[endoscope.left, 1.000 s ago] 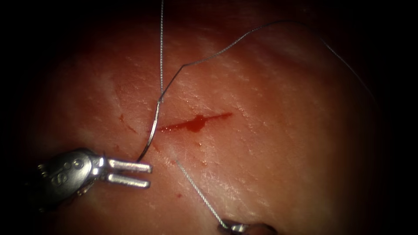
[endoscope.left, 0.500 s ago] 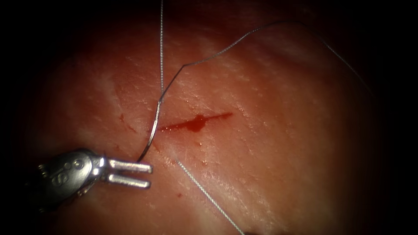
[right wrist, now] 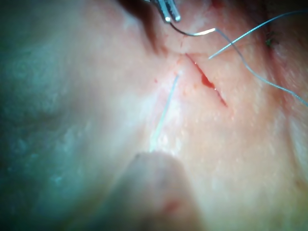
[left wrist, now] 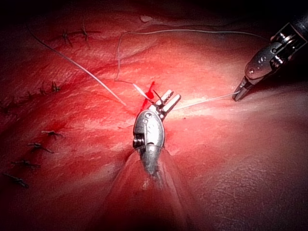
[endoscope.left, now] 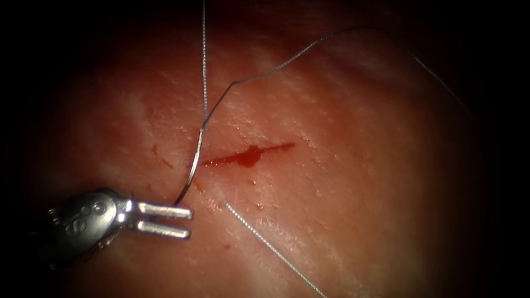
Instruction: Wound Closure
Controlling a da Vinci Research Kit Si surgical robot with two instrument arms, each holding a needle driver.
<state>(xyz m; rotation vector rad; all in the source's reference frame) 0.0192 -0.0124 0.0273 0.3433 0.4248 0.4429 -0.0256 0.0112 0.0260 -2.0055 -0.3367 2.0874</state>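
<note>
Left tool [endoscope.left: 165, 219] holds needle by its lower end; needle [endoscope.left: 192, 165] is off tissue [endoscope.left: 359, 193], over cut's [endoscope.left: 248, 156] 9 o'clock end. Right tool [left wrist: 239, 94] seems clamped on thread [endoscope.left: 265, 243]. Keep thread taut, clear of needle.

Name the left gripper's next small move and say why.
Probably keep the left gripper nearly still. The needle seems to be held in the left gripper, above the tissue at the left end of the cut, while the right gripper holds the thread.
</note>
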